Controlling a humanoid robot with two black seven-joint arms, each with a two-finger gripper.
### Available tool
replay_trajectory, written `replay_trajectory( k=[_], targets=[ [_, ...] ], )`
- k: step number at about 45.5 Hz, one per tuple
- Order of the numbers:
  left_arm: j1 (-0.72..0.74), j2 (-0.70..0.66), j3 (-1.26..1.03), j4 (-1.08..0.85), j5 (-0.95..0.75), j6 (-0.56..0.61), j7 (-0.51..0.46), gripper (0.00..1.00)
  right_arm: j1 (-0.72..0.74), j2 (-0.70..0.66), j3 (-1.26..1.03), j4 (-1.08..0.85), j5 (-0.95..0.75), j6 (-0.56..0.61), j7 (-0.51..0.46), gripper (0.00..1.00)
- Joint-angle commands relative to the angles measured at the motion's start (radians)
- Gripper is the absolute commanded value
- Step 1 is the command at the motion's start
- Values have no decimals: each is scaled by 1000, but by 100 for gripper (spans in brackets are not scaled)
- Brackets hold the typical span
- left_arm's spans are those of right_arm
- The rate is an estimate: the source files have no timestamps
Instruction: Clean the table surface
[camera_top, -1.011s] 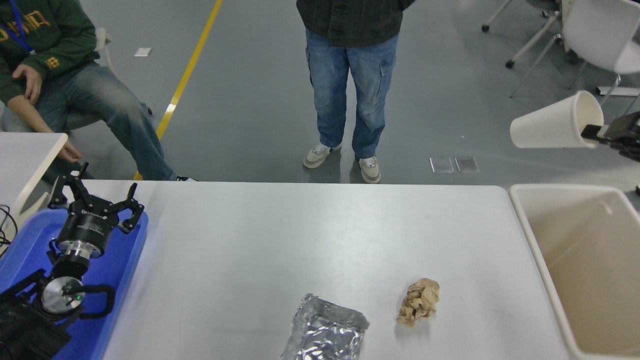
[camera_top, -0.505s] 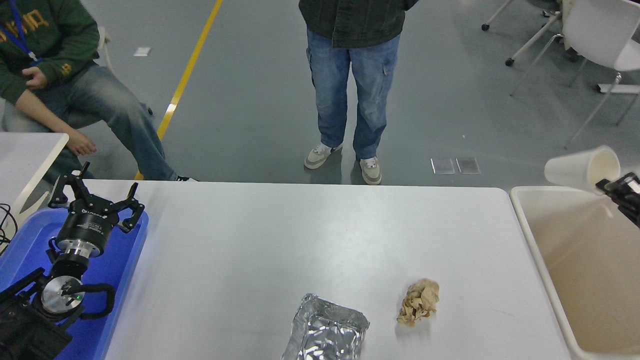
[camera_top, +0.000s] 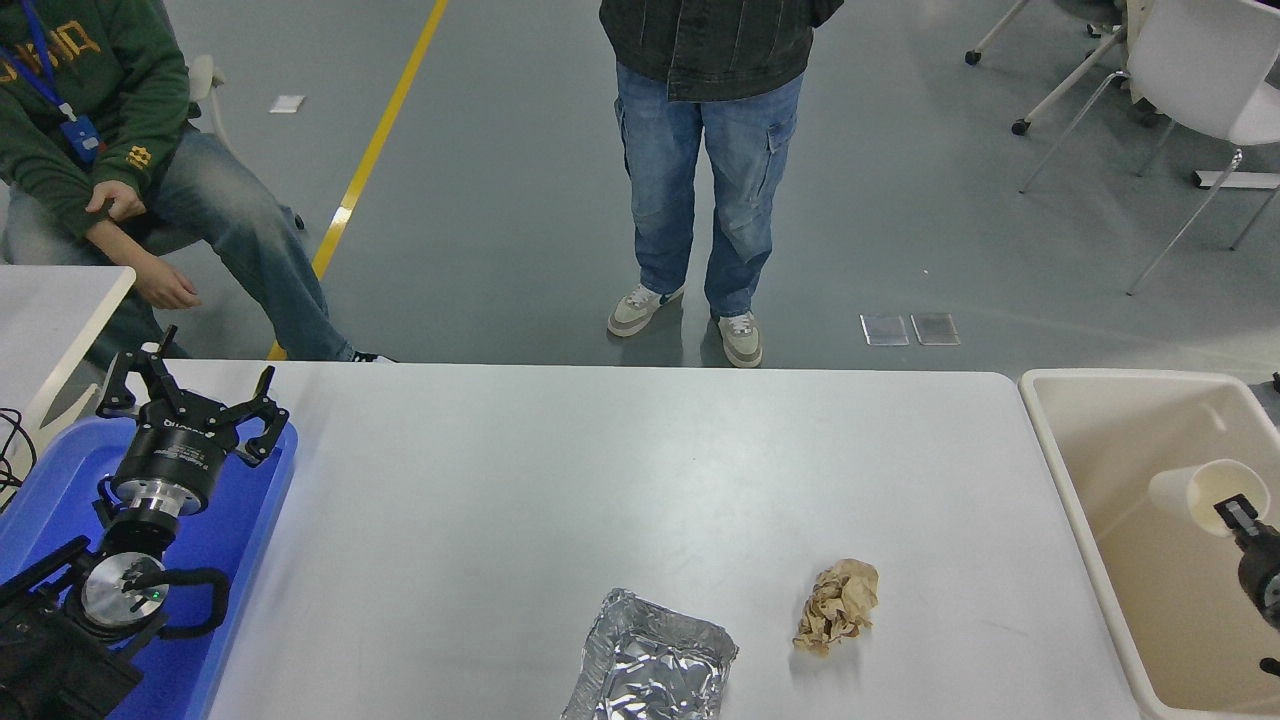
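The light grey-white table surface (camera_top: 560, 470) fills the middle of the head view. A crumpled brown paper ball (camera_top: 838, 604) lies on it at the front right. A foil tray (camera_top: 655, 670) lies at the front edge, left of the ball. My right gripper (camera_top: 1236, 512) comes in from the right edge and is shut on the rim of a white paper cup (camera_top: 1200, 489). It holds the cup tipped on its side, at the mouth of the beige bin (camera_top: 1060, 470) at the table's right end. My left gripper (camera_top: 185, 400) is parked open at the lower left.
A blue tray (camera_top: 240, 540) lies under the left arm at the table's left edge. A smaller white table (camera_top: 50, 310) stands at the far left. One person stands beyond the far edge, another sits at the upper left. White chairs stand at the upper right.
My right gripper has carried the cup from high above the bin's far edge down and toward me, to the bin's mouth. The left arm has not moved. The seated person's hands shifted.
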Motion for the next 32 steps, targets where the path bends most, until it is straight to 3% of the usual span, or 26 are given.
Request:
replay_trajectory(
  k=[1, 29, 30, 32],
  targets=[
    [0, 0, 0, -1, 0, 0, -1, 100, -9, 79, -47, -90, 42, -91, -51, 0],
    [0, 0, 0, -1, 0, 0, 1, 100, -9, 93, -39, -87, 50, -95, -51, 0],
    [0, 0, 0, 1, 0, 0, -1, 100, -7, 93, -41, -87, 56, -95, -51, 7],
    [0, 0, 0, 1, 0, 0, -1, 100, -7, 91, -56, -88, 71, -103, -48, 62]
  ],
)
